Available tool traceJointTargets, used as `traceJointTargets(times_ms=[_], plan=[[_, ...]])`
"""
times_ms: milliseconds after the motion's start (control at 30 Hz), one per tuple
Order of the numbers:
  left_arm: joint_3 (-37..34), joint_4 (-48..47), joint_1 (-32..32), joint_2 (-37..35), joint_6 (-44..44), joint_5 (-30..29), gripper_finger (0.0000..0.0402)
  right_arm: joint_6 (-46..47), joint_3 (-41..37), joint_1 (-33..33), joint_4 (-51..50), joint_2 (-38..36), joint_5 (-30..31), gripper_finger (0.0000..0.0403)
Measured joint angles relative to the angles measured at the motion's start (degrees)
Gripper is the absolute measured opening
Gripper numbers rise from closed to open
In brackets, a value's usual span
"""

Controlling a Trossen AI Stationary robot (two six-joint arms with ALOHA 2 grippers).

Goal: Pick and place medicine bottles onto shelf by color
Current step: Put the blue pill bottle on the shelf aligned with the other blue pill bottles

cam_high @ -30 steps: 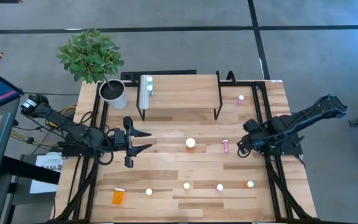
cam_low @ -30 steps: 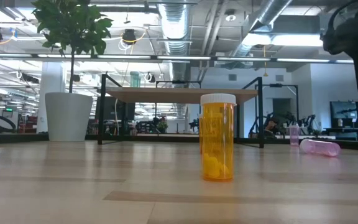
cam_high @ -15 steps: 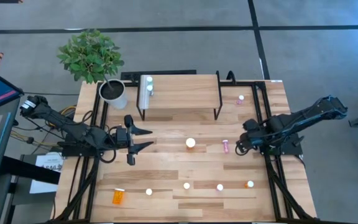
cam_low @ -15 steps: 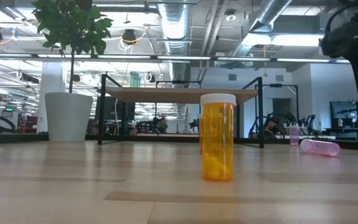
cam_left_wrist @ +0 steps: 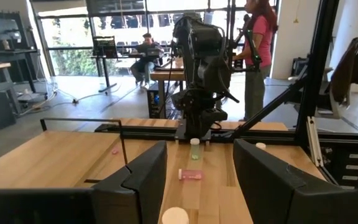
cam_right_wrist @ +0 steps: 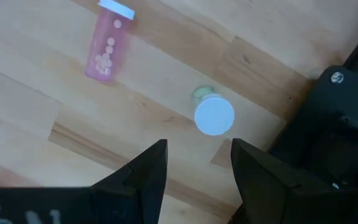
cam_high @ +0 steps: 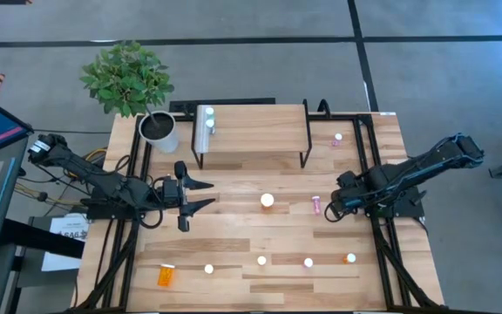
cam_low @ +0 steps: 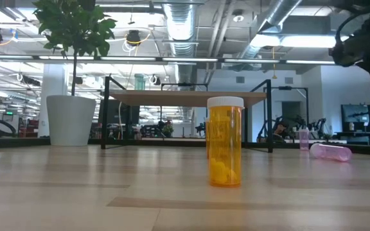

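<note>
Taking the high view as a clock face with the table's middle at the hub, the near edge at about 6 o'clock carries a row of medicine bottles: an orange bottle (cam_high: 166, 276) on its side toward 7, then white-capped ones standing, ending in a small orange bottle (cam_high: 350, 258) toward 5. Standing apart like this, each leaves room for fingers to come down around it. Nearer the hub stands the large orange bottle (cam_high: 267, 201), upright, which is mostly hidden in the low view. Just past it toward 3 o'clock lies a pink bottle (cam_right_wrist: 108, 48) on its side, and beside that a green bottle (cam_right_wrist: 214, 116) stands with its white cap up. The right gripper (cam_high: 331, 212) hangs over this pair, pointing down, jaws spread and holding nothing; the cap sits just ahead of the gap between them, so this looks like an approach to a top-down grasp on the green bottle. The left gripper (cam_high: 200, 195) waits at 9 o'clock, level and aimed across the table, jaws parted and empty. Farthest, at 12 o'clock, the shelf (cam_high: 260, 131) holds two bottles at its left end, suggesting a colour group started there. A lone pink bottle (cam_high: 337, 139) stands at 2 o'clock.
</note>
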Motion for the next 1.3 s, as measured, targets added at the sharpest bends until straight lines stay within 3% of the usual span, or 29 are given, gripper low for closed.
traceJointTargets(times_ms=[333,567,1000,1300], plan=[[0.0,-0.5,0.0,0.0,0.0,0.0,0.0174,3.1,-2.7,-0.6,1.5,-9.7,2.0,0.0196],[0.0,-0.5,0.0,0.0,0.0,0.0,0.0174,0.9,-2.9,-0.6,1.7,-8.4,2.0,0.02],[0.0,-0.3,0.0,0.0,0.2,-0.2,0.0174,-27.0,-2.9,-0.5,2.5,1.3,1.6,0.0194],[0.0,-0.8,0.0,0.0,-0.3,-0.3,0.0174,-33.3,-3.0,-0.5,2.5,1.8,2.3,0.0192]])
